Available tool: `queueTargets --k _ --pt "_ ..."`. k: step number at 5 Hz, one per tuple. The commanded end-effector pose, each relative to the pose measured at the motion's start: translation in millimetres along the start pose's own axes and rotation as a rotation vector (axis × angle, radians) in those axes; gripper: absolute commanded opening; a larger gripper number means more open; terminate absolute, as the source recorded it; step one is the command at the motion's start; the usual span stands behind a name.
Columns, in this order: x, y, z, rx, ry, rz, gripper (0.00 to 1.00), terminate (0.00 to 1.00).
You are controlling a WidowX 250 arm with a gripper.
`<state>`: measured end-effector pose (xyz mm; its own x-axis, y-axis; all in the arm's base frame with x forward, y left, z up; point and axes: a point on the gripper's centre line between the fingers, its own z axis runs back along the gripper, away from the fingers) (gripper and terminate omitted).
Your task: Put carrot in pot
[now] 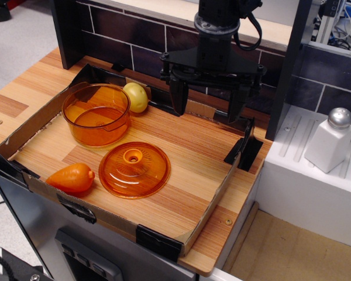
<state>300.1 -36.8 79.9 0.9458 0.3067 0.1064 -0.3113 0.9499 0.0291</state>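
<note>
The carrot (72, 178) is a stubby orange toy lying on its side at the front left corner of the cardboard tray (207, 205). The pot (96, 114) is a round transparent amber pot standing upright at the back left of the tray, with nothing in it. My gripper (207, 108) is black, hangs above the back right of the tray, and is open with nothing between its fingers. It is far from both the carrot and the pot.
A transparent orange lid with a knob (134, 168) lies flat to the right of the carrot. A round yellow-green fruit (136, 96) sits behind the pot. A white shaker (330, 140) stands on the white ledge at right. A dark tiled wall rises behind.
</note>
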Motion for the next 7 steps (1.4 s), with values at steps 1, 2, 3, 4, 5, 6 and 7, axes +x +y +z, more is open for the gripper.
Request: queueTargets --k 1,2,3,4,5,6,7 --pt "0.0 0.0 0.0 0.0 0.0 0.0 1.0 0.0" --pt "-8.5 12.8 9.5 0.052 -0.086 -0.252 1.0 0.0" --pt "-12.8 38.3 12.0 0.061 -0.066 -0.509 1.0 0.0" --pt "-18.4 67.9 2.2 0.038 -0.005 -0.764 1.0 0.0" --pt "-28.0 90.9 -10.1 0.033 0.088 -0.936 1.0 0.0" --pt "-42.4 108.3 -16.5 0.036 0.101 -0.989 1.0 0.0" --pt "-54.2 122.5 -25.9 0.042 0.114 -1.025 1.0 0.0"
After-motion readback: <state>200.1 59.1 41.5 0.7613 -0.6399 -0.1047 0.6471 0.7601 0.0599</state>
